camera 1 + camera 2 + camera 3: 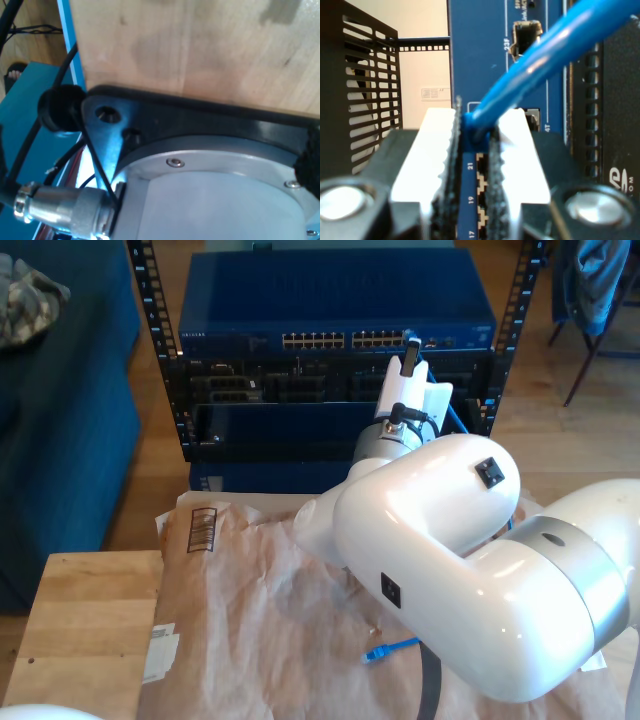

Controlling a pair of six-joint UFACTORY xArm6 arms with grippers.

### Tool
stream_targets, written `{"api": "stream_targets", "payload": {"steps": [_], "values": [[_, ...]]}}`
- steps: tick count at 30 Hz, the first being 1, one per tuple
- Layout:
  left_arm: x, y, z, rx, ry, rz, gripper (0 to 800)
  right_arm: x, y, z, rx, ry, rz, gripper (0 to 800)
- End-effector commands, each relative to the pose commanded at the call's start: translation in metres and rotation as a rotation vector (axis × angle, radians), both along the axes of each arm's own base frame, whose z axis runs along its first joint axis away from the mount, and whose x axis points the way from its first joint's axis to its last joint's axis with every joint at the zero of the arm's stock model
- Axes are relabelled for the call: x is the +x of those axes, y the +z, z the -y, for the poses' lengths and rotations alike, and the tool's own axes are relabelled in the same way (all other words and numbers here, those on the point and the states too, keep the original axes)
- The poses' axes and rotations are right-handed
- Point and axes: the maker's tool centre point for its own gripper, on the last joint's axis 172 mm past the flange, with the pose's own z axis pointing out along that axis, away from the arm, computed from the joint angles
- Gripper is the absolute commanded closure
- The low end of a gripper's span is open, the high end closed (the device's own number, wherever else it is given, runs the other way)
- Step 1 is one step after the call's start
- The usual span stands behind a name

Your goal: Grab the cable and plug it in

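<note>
Second gripper (pixel 474 165) pressed together on thin bright blue network cable (pixel 545 55), white serrated fingers (pixel 432 150) pinching it at the blue boot right behind the plug. Cable runs up and away from the jaws, slack, arcing off. Plug end itself hidden between the pads, cannot tell latch orientation. Directly ahead of the jaws: blue metal network switch (pixel 480 60) with numbered port row, labels 17, 19, 21 visible just past the fingertips. Black perforated rack panel (pixel 365 95) off to one side of the tool.

Exterior view: second gripper (pixel 410 375) up against the switch front (pixel 330 300) near the port row, white arm (pixel 450 530) behind it. Free cable end (pixel 388 649) lying on crumpled brown paper (pixel 250 600) below the arm, well apart from the rack.

First gripper: jaws out of frame, state cannot tell; its camera looks at wooden tabletop (pixel 190 45) and a grey arm base (pixel 220 195).

Handling judgement: cable light, floppy, smooth jacket; plug small, brittle clip. Best grip close behind plug, as here, so the tip stays stiff for insertion. Likely step: aligning plug to port.
</note>
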Motion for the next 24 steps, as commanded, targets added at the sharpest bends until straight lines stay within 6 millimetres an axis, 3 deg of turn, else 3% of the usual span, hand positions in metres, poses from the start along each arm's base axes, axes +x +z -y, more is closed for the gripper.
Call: {"api": "stream_targets", "payload": {"steps": [24], "values": [[0.0,0.0,0.0,0.0,0.0,0.0,0,0.0075,-0.0044,0.0017,0.003,-0.006,0.006,800]]}}
